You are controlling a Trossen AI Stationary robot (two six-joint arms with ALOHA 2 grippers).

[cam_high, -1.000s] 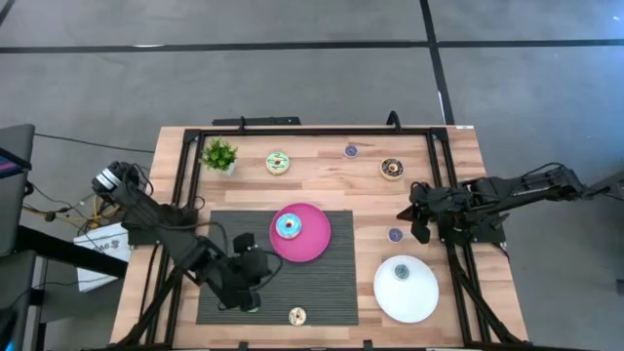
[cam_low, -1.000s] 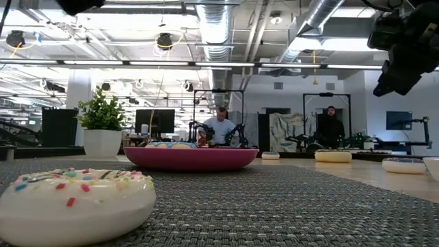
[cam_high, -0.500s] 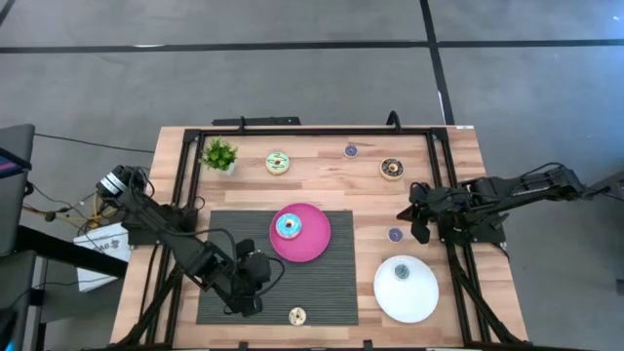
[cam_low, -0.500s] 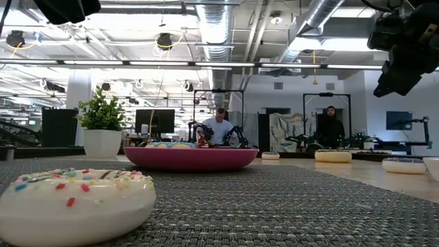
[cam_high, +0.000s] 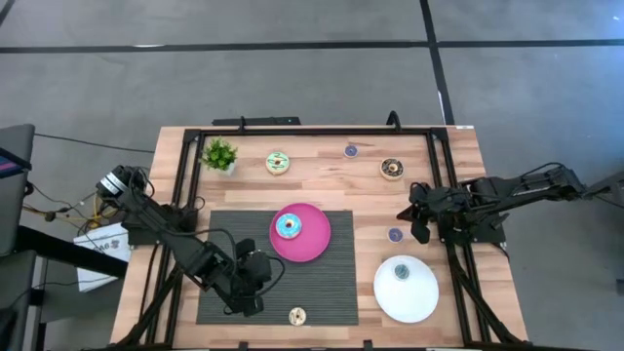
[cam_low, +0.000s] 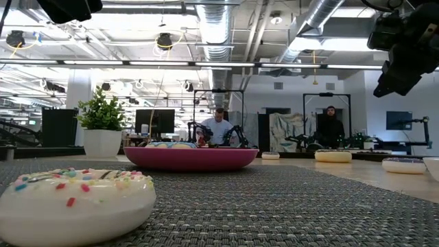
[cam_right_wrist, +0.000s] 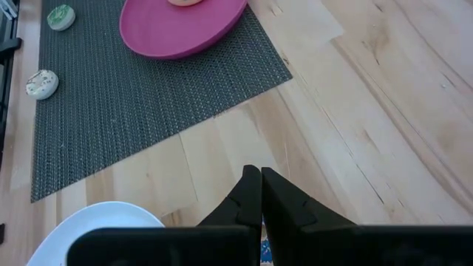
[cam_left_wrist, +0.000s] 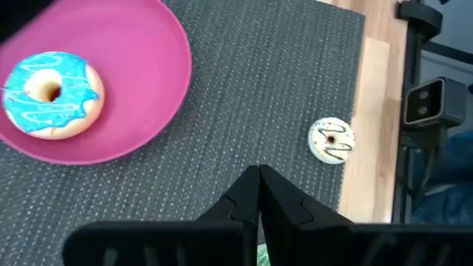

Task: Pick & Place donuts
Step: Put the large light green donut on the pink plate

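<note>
Over grey mat [cam_high: 322,283], left claw [cam_left_wrist: 259,181] shut, empty

1. In the low view the cream donut [cam_low: 72,206] is cut off by the bottom edge.
2. The white plate [cam_right_wrist: 96,233] is cut off in the right wrist view.
3. The far donuts' [cam_high: 351,151] icing is too small to tell.

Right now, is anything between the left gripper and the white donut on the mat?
Nothing visible. The left gripper, fingers shut, hangs over the dark mat, and the white donut lies just beside it on bare mat. The pink plate sits off to the side, out of that path.
</note>
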